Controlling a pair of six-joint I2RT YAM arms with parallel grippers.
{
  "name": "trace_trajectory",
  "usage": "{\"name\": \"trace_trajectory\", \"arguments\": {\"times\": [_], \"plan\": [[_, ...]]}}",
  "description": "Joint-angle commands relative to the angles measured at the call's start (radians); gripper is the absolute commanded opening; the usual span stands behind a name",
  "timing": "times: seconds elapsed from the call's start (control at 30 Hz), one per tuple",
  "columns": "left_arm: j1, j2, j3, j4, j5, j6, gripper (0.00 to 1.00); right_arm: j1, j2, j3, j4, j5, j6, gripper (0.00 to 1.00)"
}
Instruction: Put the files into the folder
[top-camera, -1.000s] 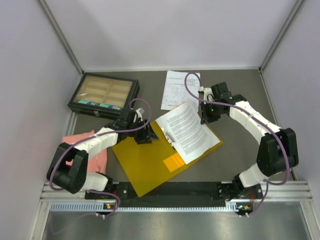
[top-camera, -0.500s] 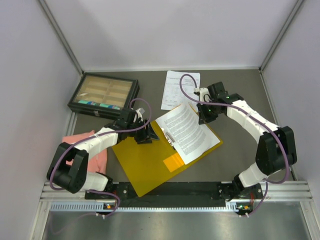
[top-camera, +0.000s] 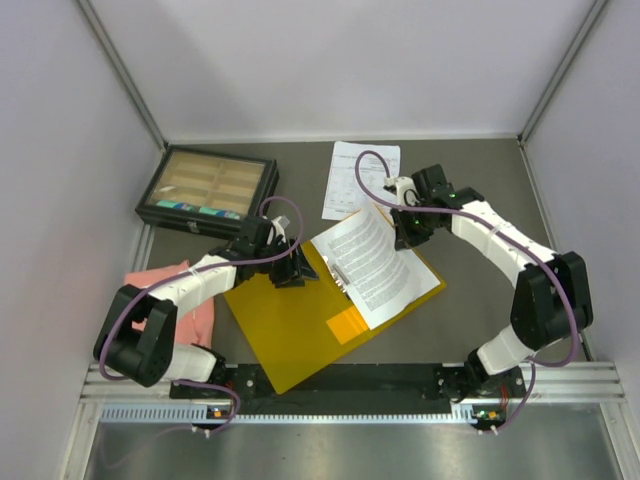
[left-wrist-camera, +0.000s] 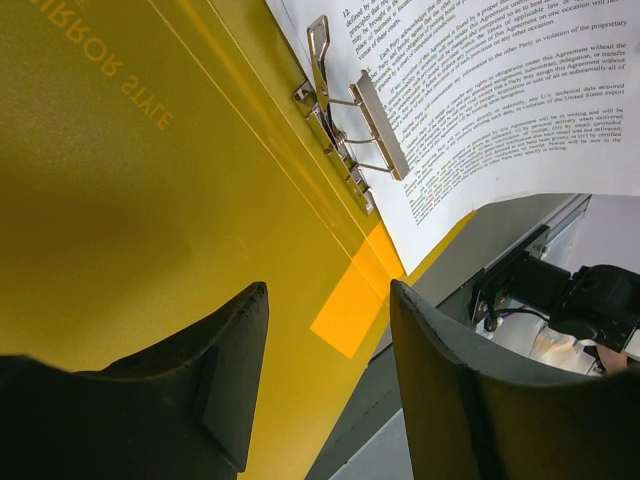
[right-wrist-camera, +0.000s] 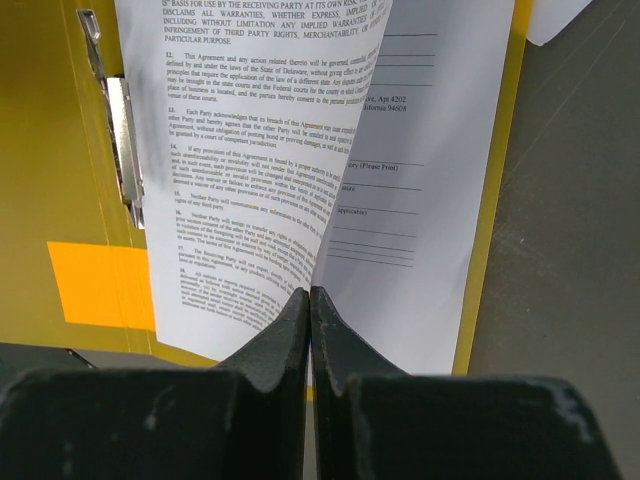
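Files lie white, printed, in yellow folder, right hand pinching one; left hand open.

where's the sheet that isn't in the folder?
Top view, back centre: the loose sheet lies flat on the table, right of the black box and just behind the folder, beyond the pinched sheet in the right tool.

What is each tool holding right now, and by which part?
The right tool pinches the top printed sheet by its free edge, away from the clip. The left tool is open over the folder, holding nothing.
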Motion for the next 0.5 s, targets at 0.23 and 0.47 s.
{"name": "trace_trajectory", "arguments": {"times": [0.23,0.47], "plan": [[-0.002,-0.016,-0.015,0.036,0.011,0.012,0.56,0.023,0.02,0.044,0.038,0.002,-0.009,0.0],[-0.002,-0.016,-0.01,0.033,0.02,0.012,0.56,0.022,0.023,0.046,0.043,0.036,0.011,0.09]]}}
